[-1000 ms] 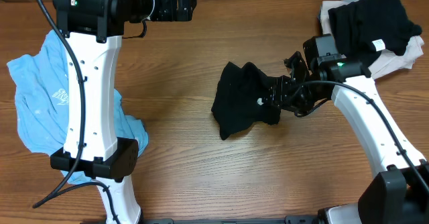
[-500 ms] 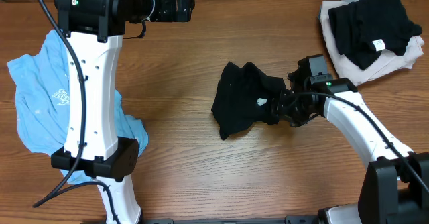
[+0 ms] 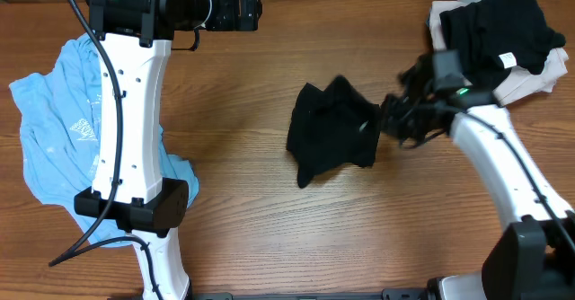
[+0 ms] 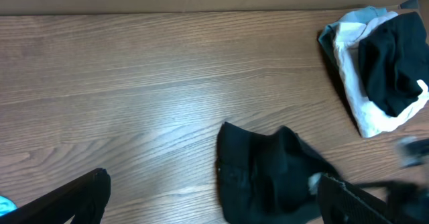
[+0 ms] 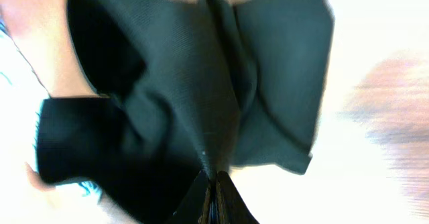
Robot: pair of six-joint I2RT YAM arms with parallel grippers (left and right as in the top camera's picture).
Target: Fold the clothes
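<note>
A crumpled black top point(image 3: 328, 134) lies at the table's middle. My right gripper point(image 3: 384, 120) is shut on its right edge; in the right wrist view the closed fingertips point(image 5: 214, 180) pinch a ridge of the black fabric point(image 5: 188, 83), which fans out ahead. A light blue T-shirt point(image 3: 49, 129) with white print lies spread at the far left, partly under the left arm. My left gripper point(image 3: 247, 4) hangs open at the table's far side, holding nothing. In its wrist view the left gripper point(image 4: 213, 180) has its fingers wide apart above the black top point(image 4: 268, 177).
A stack of folded clothes point(image 3: 499, 39), black on top of white, sits at the far right corner and shows as the same stack point(image 4: 382, 70) in the left wrist view. Bare wooden table point(image 3: 234, 201) lies between the two garments.
The right gripper has closed on the black top's right edge and shifted up and to the right, drawing that edge with it. The left arm has barely moved.
</note>
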